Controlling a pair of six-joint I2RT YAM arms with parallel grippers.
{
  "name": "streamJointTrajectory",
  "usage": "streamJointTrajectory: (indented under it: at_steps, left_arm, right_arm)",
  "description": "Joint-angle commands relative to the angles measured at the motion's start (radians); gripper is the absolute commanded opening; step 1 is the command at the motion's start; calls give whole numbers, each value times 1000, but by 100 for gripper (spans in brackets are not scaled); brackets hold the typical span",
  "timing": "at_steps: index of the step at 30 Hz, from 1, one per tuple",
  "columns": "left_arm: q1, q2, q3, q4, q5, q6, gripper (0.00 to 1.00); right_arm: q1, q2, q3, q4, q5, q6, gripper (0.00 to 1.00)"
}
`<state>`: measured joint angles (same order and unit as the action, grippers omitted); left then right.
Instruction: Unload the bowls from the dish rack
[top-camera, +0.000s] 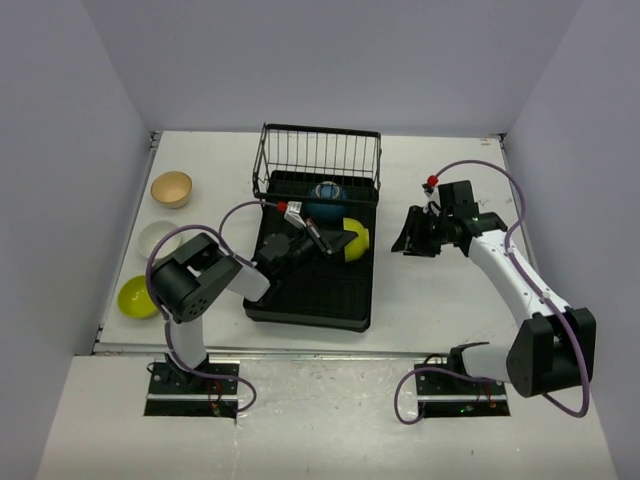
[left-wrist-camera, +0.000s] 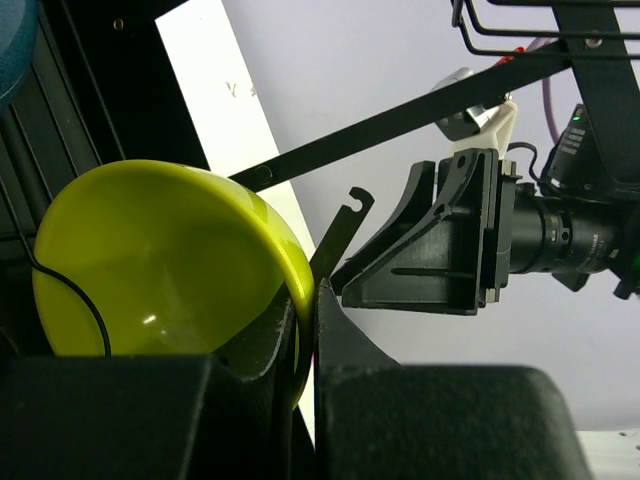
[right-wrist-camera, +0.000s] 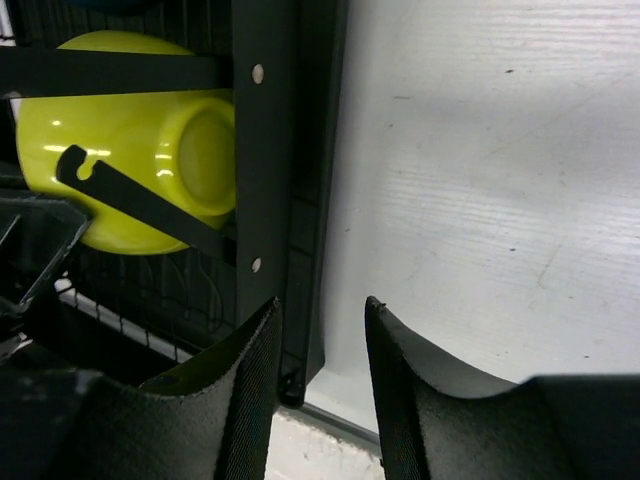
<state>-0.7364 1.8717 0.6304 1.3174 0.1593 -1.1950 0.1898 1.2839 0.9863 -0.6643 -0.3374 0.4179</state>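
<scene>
- Top external: left gripper (top-camera: 335, 243) reaches over the dish rack (top-camera: 320, 290), jaws clenched on the rim of a lime bowl (top-camera: 356, 236).
- That bowl stands on edge at the jaws' tips, against the rack's right side and inside the tray.
- Left wrist view: the lime bowl's (left-wrist-camera: 150, 260) rim sits between the two fingers (left-wrist-camera: 350, 350). Its hollow inside shows to the left of the jaws, and one thin rack wire crosses in front of it.
- A dark blue bowl (top-camera: 327, 193) lies just beyond the left jaws, in the tray right in front of the wire basket (top-camera: 320, 150).
- Right gripper (top-camera: 408, 240) hangs over the table (top-camera: 440, 290), just beside the rack's right edge and apart from it. Its tips point toward the held bowl.
- Right wrist view: the jaws are released and the gap between the fingers (right-wrist-camera: 255, 400) holds nothing. The rack's side rail (right-wrist-camera: 262, 150) stands ahead of the left finger, and the lime bowl shows beyond it, up and to the left of the jaws.
- Three bowls sit on the table well behind and to the left of the left jaws, outside the rack: a tan bowl (top-camera: 171, 189) farthest, a pale bowl (top-camera: 160, 238) in the middle and a second lime bowl (top-camera: 137, 297) nearest the arm bases.
</scene>
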Motion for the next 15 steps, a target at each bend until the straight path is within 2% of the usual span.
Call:
streamJointTrajectory:
  at_steps: [1,10,15]
  left_arm:
    - [20,-49,-35,158,-1,-43,0]
    - [34,36,5,252,20,-133,0]
    - [32,41,25,227,19,-137,0]
  right_arm:
    - [3,18,41,28,-112,-28,40]
    - [22,86,52,29,-210,-39,37]
    - [57,112,29,52,-239,-31,37]
